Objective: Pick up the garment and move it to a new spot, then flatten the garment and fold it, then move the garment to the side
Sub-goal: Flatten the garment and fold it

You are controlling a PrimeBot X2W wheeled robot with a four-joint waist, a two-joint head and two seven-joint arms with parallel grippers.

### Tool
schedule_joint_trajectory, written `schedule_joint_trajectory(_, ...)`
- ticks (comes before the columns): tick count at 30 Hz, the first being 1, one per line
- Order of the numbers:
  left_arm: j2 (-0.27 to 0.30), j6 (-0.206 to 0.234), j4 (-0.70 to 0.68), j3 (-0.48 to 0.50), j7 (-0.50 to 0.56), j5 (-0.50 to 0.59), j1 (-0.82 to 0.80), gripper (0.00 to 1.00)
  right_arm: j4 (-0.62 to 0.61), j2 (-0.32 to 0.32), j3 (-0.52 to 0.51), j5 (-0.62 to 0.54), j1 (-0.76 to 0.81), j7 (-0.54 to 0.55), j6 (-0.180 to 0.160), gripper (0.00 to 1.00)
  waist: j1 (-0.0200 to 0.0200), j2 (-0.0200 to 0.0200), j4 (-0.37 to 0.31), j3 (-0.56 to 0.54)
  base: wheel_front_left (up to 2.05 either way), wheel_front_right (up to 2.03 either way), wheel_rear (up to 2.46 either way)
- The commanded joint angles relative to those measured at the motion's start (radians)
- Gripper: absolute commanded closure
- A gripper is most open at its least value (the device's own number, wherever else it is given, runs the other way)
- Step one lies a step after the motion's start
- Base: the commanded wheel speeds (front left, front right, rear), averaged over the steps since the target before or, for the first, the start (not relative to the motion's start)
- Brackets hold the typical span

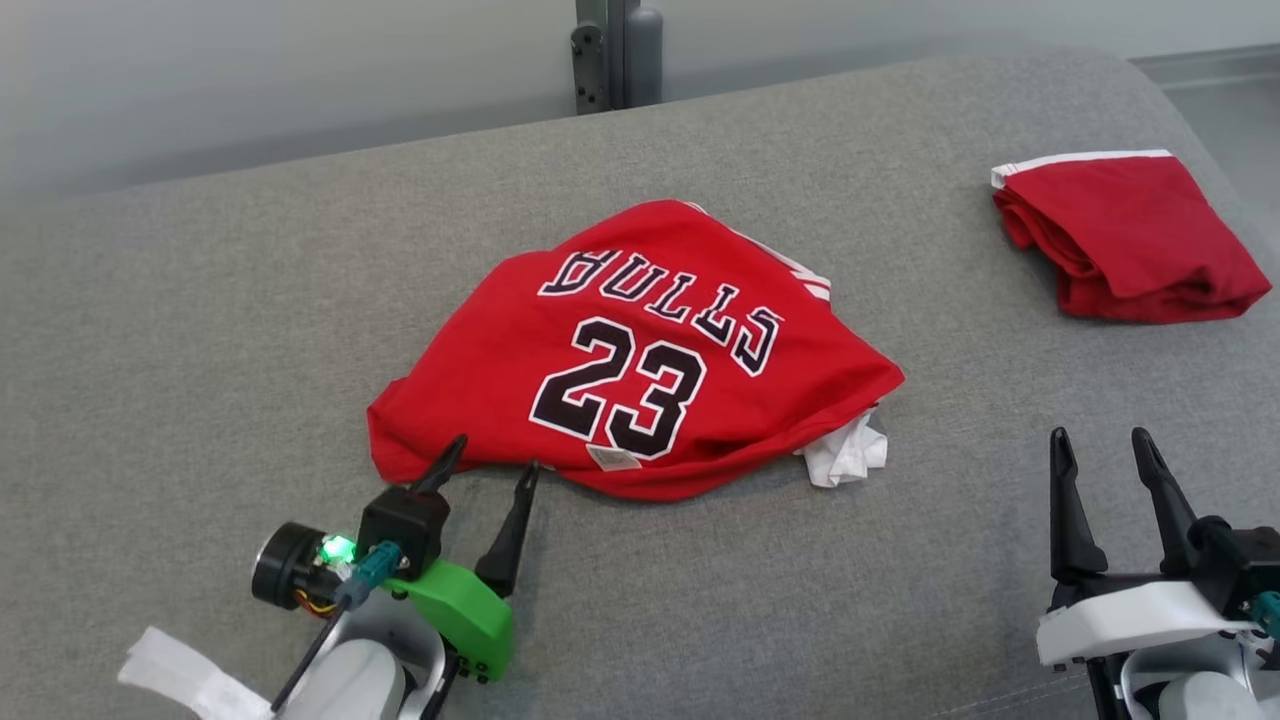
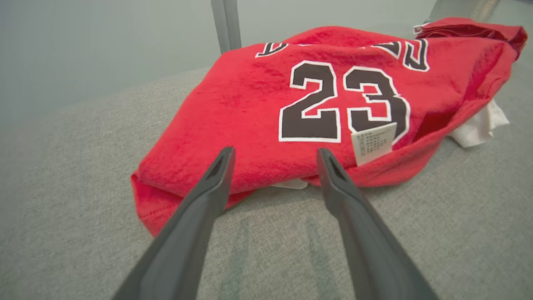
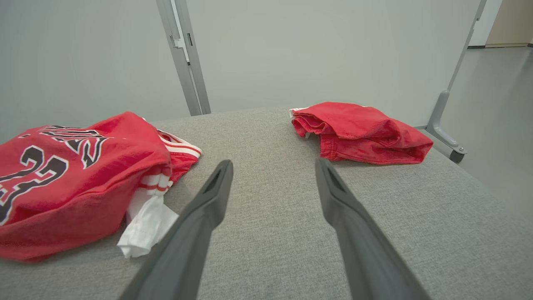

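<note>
Red crumpled fabric jersey [image 1: 640, 350], black-and-white "BULLS" and "23" print facing up, heaped midway across a broad grey woven-fabric surface [image 1: 200, 300]. Toward the far right edge, well apart: folded red garment [image 1: 1130, 240] with a white band. Left gripper [image 1: 495, 455], green-shelled, dark fingers spread wide, nothing between them, tips at the jersey's near-left hem; contact impossible to tell. Right gripper [image 1: 1100, 436], white-shelled, fingers likewise apart and empty, over bare surface right of the jersey. Crumpled white cloth [image 1: 845, 452] poking from under the jersey's right edge. Small white label [image 1: 612, 457] on the near hem.
</note>
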Motion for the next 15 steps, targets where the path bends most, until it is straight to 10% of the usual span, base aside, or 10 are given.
schedule_joint_trajectory(1,0.013,-0.009,0.02,-0.004,0.007,0.015,-0.031,0.0,-0.001,-0.002,-0.002,0.011,-0.02,-0.003,-0.001,0.0,0.0,0.0,-0.04,0.054,0.0,0.0,0.0)
schedule_joint_trajectory(11,0.079,-0.037,0.148,-0.06,0.021,0.096,-0.154,0.0,0.001,-0.002,-0.001,0.025,-0.061,-0.003,-0.001,0.0,0.0,0.0,-0.059,0.102,0.0,0.0,0.0)
schedule_joint_trajectory(13,0.08,-0.042,0.171,-0.061,0.024,0.09,-0.172,1.0,0.003,-0.002,0.002,0.027,-0.068,-0.003,-0.001,0.0,0.0,0.0,-0.061,0.105,0.0,0.0,0.0)
schedule_joint_trajectory(15,0.079,-0.05,0.182,-0.062,0.025,0.08,-0.186,1.0,0.005,-0.002,0.003,0.028,-0.069,-0.003,-0.001,0.0,0.0,0.0,-0.062,0.105,0.0,0.0,0.0)
